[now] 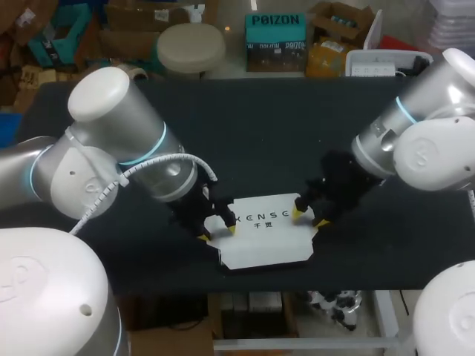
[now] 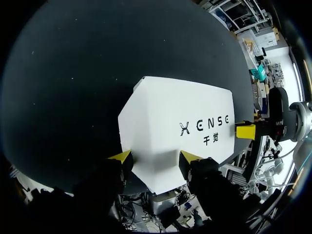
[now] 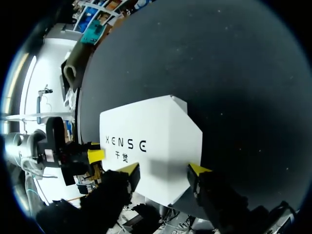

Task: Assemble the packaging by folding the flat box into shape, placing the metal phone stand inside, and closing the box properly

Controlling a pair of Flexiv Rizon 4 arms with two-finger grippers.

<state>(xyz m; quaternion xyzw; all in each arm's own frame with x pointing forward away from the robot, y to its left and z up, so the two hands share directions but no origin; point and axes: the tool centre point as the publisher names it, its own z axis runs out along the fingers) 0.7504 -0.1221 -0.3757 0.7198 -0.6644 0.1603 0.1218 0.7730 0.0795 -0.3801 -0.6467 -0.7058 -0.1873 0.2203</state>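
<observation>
Head view: the flat white box [image 1: 263, 237] lies printed side up on the black surface [image 1: 260, 133], close to its near edge, between the two arms. The left arm [image 1: 111, 156] comes in low from the left side and bends down to the box's left end. The right arm [image 1: 415, 133] slants in from the right side to the box's right end. The left fingers [image 1: 204, 236] stand moderately apart, one tip at each side of the narrow left end flap. The right fingers [image 1: 298, 215] are spread about as far at the opposite end.

From the left wrist, the tapered flap of the box [image 2: 175, 126] fills the gap between the left fingers [image 2: 122, 157], whose tips sit at its two edges; whether they press on it cannot be told. From the right wrist, the box [image 3: 151, 146] has its end corner between the right fingers [image 3: 129, 169]. One tip overlaps the white card, the other sits just off its edge. Neither pair holds the box clear of the surface.
</observation>
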